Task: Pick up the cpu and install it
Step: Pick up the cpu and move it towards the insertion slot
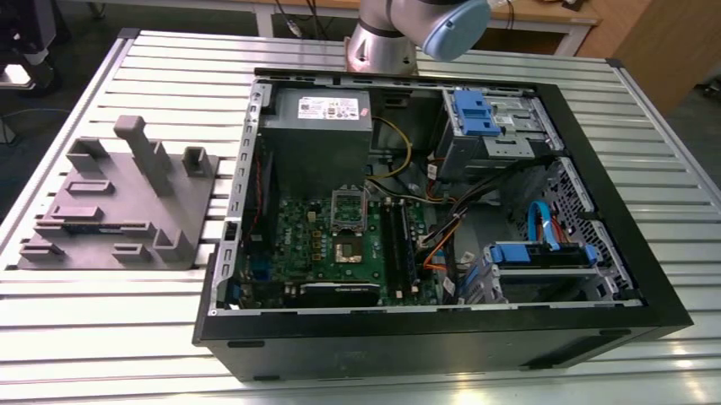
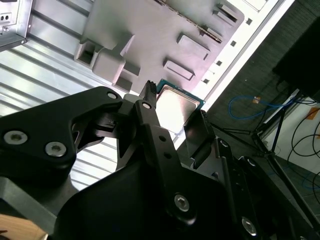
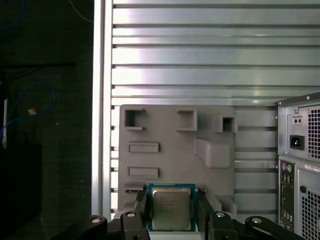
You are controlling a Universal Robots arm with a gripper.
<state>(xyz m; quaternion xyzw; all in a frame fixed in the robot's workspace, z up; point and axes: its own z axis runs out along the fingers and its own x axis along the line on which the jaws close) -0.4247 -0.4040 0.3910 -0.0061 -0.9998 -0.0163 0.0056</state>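
The cpu (image 3: pixel 171 207), a flat square chip with a silvery top and green edge, sits between the two black fingers (image 3: pixel 141 206) of my gripper (image 3: pixel 171 209), which is shut on it. In the second wrist view the cpu (image 2: pixel 177 104) shows the same way, clamped in the gripper (image 2: pixel 175 105). It hangs well above the grey fixture block (image 3: pixel 170 135). In the exterior view the motherboard's socket (image 1: pixel 349 249) lies dark inside the computer case (image 1: pixel 451 337), with its silver cover plate (image 1: pixel 347 207) beside it.
The grey fixture block (image 1: pixel 113 202) with raised posts stands on the slatted metal table (image 1: pixel 113 337), at the exterior view's left of the case. Cables, drive bays and a grey power supply (image 1: pixel 321 110) crowd the case. The arm (image 1: pixel 389 38) rises behind it.
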